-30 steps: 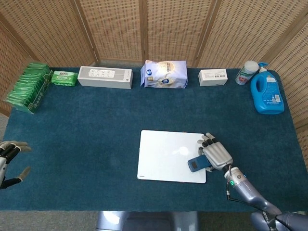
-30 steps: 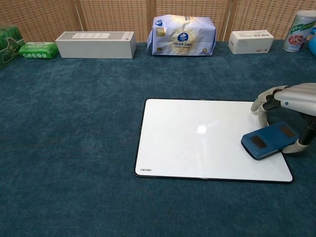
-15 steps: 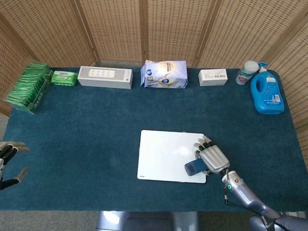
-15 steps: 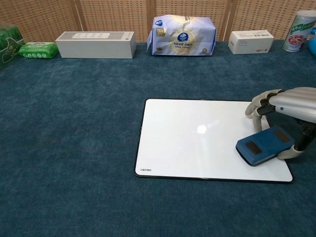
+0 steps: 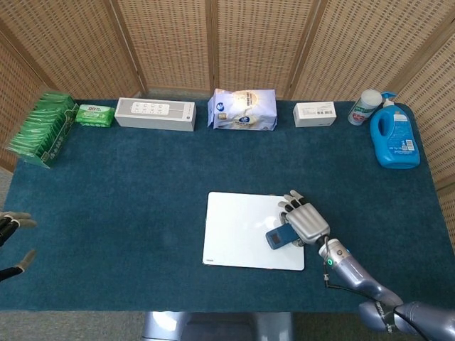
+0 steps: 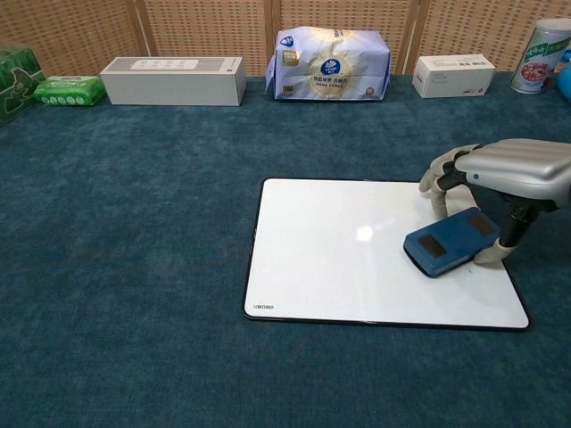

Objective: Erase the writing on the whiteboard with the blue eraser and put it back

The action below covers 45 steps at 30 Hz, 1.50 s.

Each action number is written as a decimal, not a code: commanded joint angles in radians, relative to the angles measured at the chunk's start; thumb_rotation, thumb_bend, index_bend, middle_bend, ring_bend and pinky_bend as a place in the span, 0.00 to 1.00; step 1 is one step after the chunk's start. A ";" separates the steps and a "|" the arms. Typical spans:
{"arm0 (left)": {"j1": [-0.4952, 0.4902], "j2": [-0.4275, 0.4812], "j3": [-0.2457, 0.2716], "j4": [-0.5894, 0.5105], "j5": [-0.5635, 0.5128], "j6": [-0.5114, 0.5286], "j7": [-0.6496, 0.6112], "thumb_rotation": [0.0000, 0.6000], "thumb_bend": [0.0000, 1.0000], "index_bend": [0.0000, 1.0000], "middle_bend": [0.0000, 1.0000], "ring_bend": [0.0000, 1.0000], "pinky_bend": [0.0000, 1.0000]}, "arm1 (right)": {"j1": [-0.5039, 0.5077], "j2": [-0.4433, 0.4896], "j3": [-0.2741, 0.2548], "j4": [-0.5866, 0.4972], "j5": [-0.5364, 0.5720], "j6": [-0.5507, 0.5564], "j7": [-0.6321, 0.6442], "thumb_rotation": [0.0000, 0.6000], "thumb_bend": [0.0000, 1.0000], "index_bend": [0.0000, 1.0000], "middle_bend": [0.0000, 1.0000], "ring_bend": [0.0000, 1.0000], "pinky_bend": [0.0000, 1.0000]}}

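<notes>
Nearest us, we see the whiteboard (image 6: 357,259) lying flat on the blue cloth of the table (image 6: 134,223), its surface white. Our right hand (image 6: 500,169) grips the blue eraser (image 6: 449,242) and holds it flat on the right part of the board, fingers curled over its far edge. Our left hand (image 5: 13,238) sits at the table's left edge, holding nothing, fingers spread. Along the far edge stand a green pack (image 5: 94,115), a long white box (image 5: 155,114), a tissue bag (image 5: 242,109), a small white box (image 5: 315,114) and a blue bottle (image 5: 394,137).
</notes>
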 commanded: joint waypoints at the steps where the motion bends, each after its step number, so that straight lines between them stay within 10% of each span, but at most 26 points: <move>1: -0.001 -0.001 -0.001 0.001 0.000 -0.001 -0.001 1.00 0.36 0.35 0.30 0.25 0.20 | 0.005 -0.003 0.001 -0.003 0.003 -0.004 -0.005 1.00 0.15 0.86 0.20 0.00 0.00; 22: -0.021 -0.014 -0.009 0.012 0.003 -0.024 -0.008 1.00 0.36 0.35 0.30 0.25 0.20 | -0.071 0.047 -0.074 -0.157 0.000 0.082 -0.081 1.00 0.15 0.86 0.20 0.00 0.00; 45: -0.004 -0.003 -0.002 0.000 0.010 -0.002 0.000 1.00 0.36 0.34 0.30 0.25 0.20 | -0.026 -0.012 -0.017 -0.038 -0.042 0.051 0.033 1.00 0.15 0.86 0.18 0.00 0.00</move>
